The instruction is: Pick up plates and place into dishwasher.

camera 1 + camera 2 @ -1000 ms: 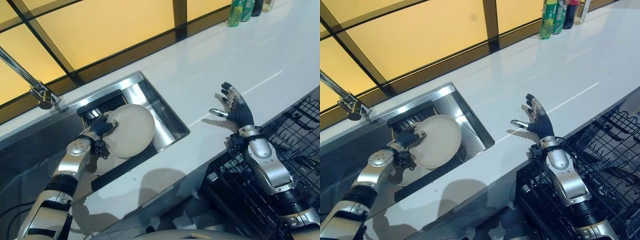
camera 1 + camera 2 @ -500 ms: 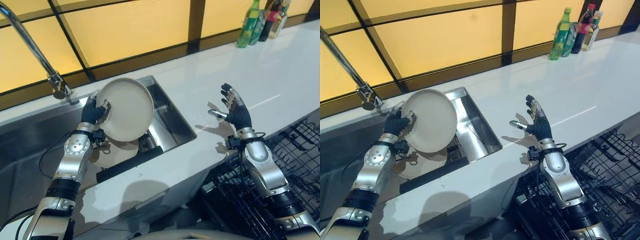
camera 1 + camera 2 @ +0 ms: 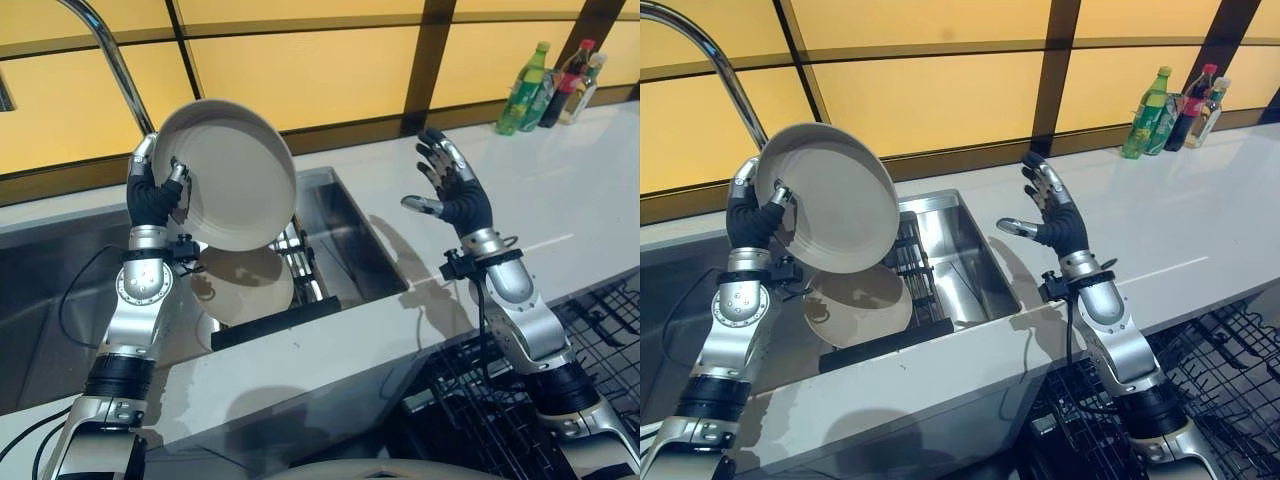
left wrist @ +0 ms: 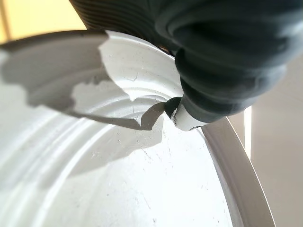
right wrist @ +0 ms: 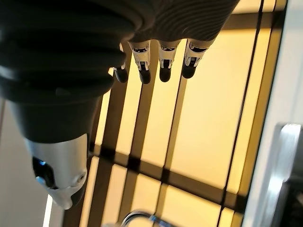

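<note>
Plate (image 3: 232, 172) in left robot hand (image 3: 153, 198) shows no legible writing.

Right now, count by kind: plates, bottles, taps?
Plates: 2, a held plate pinched by the left hand and a second plate lying in the sink.
Bottles: 3, the bottles at the counter's far end.
Taps: 1, the tap.
Total: 6.

You get warm amber backlight from the window panels (image 3: 330, 70), bright and even, with glare washing the white table (image 3: 560, 190) pale. The plate (image 3: 228, 172) and right robot hand (image 3: 455, 190) throw soft dark shadows into the sink (image 3: 350, 250) and over the table's near edge. In the left wrist view, the left robot hand (image 4: 222, 61) is a blurred dark mass casting a hard-edged shadow across the plate.
</note>
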Motion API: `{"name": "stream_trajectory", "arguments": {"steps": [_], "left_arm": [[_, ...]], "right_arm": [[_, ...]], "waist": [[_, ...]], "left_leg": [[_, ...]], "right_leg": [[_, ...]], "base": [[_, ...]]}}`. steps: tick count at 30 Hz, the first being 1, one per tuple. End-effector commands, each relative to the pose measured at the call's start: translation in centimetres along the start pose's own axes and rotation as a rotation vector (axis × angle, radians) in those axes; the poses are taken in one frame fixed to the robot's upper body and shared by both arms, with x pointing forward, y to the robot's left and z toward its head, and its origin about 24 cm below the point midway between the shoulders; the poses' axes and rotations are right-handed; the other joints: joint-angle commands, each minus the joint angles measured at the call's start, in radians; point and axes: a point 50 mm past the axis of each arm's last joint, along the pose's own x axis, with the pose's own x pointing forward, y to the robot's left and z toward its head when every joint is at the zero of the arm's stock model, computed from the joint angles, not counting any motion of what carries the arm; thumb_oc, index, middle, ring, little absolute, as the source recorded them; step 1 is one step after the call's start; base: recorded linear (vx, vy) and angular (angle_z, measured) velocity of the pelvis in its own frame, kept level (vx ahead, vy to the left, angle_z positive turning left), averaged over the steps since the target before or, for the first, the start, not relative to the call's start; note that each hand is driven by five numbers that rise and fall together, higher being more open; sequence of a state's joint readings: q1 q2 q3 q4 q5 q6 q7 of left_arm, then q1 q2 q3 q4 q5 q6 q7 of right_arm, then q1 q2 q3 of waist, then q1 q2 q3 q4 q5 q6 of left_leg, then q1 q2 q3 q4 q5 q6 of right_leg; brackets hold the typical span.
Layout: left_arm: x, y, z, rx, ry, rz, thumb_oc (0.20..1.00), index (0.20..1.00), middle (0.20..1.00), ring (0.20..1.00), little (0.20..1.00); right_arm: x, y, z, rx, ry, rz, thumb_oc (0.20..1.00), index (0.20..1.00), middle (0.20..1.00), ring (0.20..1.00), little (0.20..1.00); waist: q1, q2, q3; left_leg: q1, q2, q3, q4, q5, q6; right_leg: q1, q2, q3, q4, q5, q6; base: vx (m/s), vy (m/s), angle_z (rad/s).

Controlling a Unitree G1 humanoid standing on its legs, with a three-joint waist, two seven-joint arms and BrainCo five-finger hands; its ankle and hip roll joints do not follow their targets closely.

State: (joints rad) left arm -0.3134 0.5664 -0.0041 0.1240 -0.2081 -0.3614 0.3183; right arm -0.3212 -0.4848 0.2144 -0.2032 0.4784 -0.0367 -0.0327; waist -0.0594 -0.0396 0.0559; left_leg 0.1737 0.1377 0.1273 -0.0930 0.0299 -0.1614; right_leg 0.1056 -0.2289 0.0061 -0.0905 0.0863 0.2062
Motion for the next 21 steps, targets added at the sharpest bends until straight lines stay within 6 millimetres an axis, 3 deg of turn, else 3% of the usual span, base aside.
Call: {"name": "stream_trajectory", "arguments": {"steps": [1, 11, 21], "left_arm": [[2.6, -0.3, 4.1, 0.037, -0.263, 0.048, 0.2, 0.2, 0.2, 0.2, 0.2], [2.1, -3.5, 6.5, 0.109, -0.454, 0.055, 0.2, 0.2, 0.2, 0.2, 0.2], [0.0, -8.5, 7.5, 0.06, -0.548, -0.085, 0.2, 0.2, 0.2, 0.2, 0.2]], "right_arm": [[1.8, 2.5, 3.5, 0.136, -0.137, 0.144, 1.0, 1.0, 1.0, 1.0, 1.0], [2.3, 6.4, 3.7, 0.298, -0.11, 0.3, 1.0, 1.0, 1.0, 1.0, 1.0], [2.7, 9.7, 3.3, 0.402, -0.07, 0.389, 1.0, 1.0, 1.0, 1.0, 1.0]], "waist": [[0.018, 0.028, -0.025], [0.024, 0.018, -0.041], [0.029, 0.013, -0.045]], "left_leg": [[-0.029, -0.065, 0.015, 0.021, -0.081, 0.088], [-0.029, -0.065, 0.007, 0.025, -0.082, 0.089], [-0.02, -0.062, 0.005, 0.025, -0.087, 0.089]], "right_leg": [[-0.004, 0.05, -0.112, 0.035, -0.075, -0.049], [0.0, 0.061, -0.108, 0.034, -0.077, -0.056], [0.01, 0.068, -0.109, 0.025, -0.076, -0.056]], "base": [[-0.03, -0.046, 0.09], [-0.01, -0.034, 0.04], [0.0, -0.019, 0.0]]}}
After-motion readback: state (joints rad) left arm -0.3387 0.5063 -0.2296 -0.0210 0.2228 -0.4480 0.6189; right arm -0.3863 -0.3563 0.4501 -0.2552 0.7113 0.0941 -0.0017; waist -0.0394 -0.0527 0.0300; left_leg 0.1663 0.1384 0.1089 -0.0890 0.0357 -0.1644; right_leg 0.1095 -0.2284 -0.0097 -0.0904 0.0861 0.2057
